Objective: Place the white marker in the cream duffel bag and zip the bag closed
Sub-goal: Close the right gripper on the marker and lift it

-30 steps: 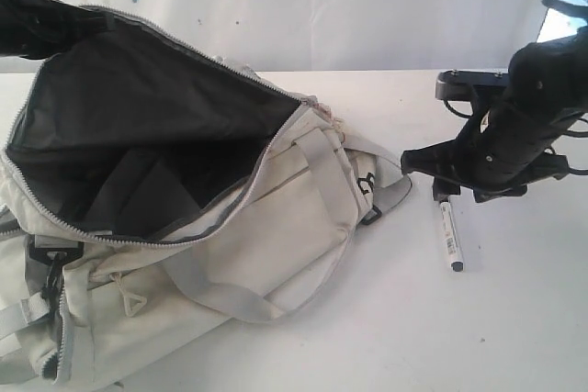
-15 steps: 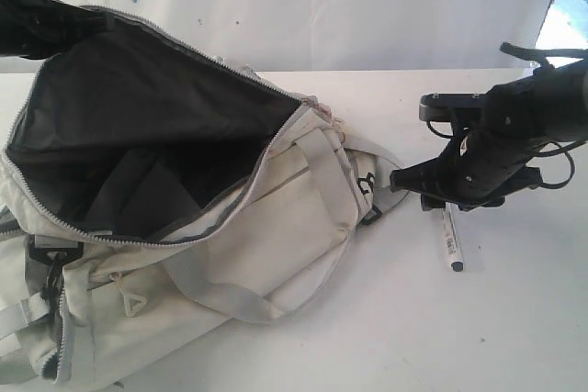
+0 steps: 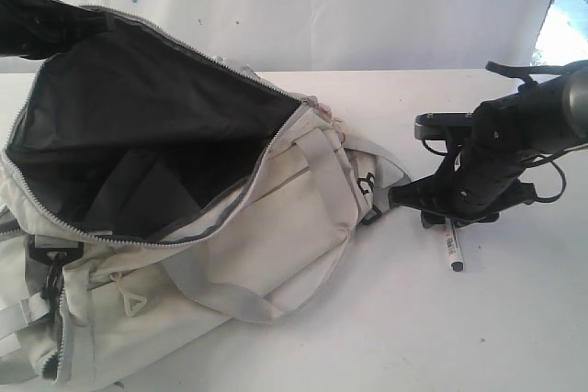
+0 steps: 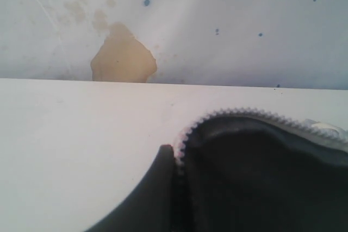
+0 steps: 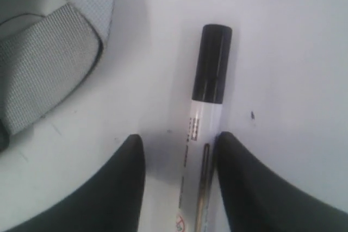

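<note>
The cream duffel bag (image 3: 276,236) lies on the left of the white table, its main zipper wide open on the dark grey lining (image 3: 138,135). At the back left my left gripper (image 3: 69,20) holds the raised zipper rim. In the left wrist view one dark finger (image 4: 160,188) presses against the zipper teeth (image 4: 182,137); the other is hidden behind the lining. The white marker (image 3: 453,250) lies flat to the right of the bag. My right gripper (image 3: 439,218) is low over it, open. The marker's barrel (image 5: 204,134) lies between the fingers and touches one of them, and its black cap (image 5: 213,61) sticks out beyond the tips.
A pale grey webbing strap (image 5: 49,69) with a black buckle (image 3: 367,192) trails from the bag's right end, close beside the marker. A stained white backdrop (image 3: 322,6) stands behind the table (image 3: 386,337).
My right arm has come down and slightly left over the marker, so its fingers now straddle the barrel. The bag and the left gripper have not moved.
</note>
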`<state>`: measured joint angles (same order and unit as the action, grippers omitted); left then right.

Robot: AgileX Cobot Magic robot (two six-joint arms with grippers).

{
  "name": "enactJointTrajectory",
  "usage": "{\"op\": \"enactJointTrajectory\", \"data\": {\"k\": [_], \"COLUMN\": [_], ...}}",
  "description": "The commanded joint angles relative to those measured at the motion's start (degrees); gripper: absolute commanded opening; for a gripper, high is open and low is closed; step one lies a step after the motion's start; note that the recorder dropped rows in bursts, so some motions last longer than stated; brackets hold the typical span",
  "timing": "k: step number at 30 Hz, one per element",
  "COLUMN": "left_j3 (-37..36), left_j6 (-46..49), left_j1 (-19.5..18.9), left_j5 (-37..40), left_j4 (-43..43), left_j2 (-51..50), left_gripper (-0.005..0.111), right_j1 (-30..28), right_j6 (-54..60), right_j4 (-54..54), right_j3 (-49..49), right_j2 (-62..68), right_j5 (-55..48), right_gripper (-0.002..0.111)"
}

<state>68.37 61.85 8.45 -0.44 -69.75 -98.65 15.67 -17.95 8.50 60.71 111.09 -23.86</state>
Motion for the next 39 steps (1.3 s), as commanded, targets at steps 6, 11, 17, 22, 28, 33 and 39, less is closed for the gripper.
{"op": "enactJointTrajectory", "data": {"k": [6,11,17,22,28,33,39], "left_j3": [0.4,0.4,0.4,0.4,0.4,0.4,0.4], "left_j6": [-0.4,-0.4,-0.4,-0.4,-0.4,-0.4,-0.4], "left_j1": [-0.3,-0.3,-0.3,-0.3,-0.3,-0.3,-0.3], "left_j5": [-0.7,-0.7,-0.7,-0.7,-0.5,0.1,0.1], "left_j4": [-0.5,-0.5,-0.5,-0.5,-0.5,-0.5,-0.5], "left_j2": [0.0,0.0,0.0,0.0,0.0,0.0,0.0], "left_gripper": [0.000,0.000,0.000,0.000,0.000,0.000,0.000], "right_j1": [-0.4,-0.4,-0.3,0.4,3.2,3.3,3.3], "right_j6": [-0.3,-0.3,-0.3,-0.1,2.9,24.3,32.9], "right_j4": [0.6,0.3,-0.5,-2.6,-7.0,-28.7,-39.2], "right_j3": [-0.2,-0.2,-0.2,0.0,2.2,11.0,19.5], "right_j2": [0.5,0.2,-2.8,-8.1,-12.8,-11.7,-8.9], "right_j5": [-1.7,-1.7,-1.3,1.4,1.3,-10.5,-24.5], "right_gripper": [0.006,0.000,0.000,0.000,0.000,0.000,0.000]}}
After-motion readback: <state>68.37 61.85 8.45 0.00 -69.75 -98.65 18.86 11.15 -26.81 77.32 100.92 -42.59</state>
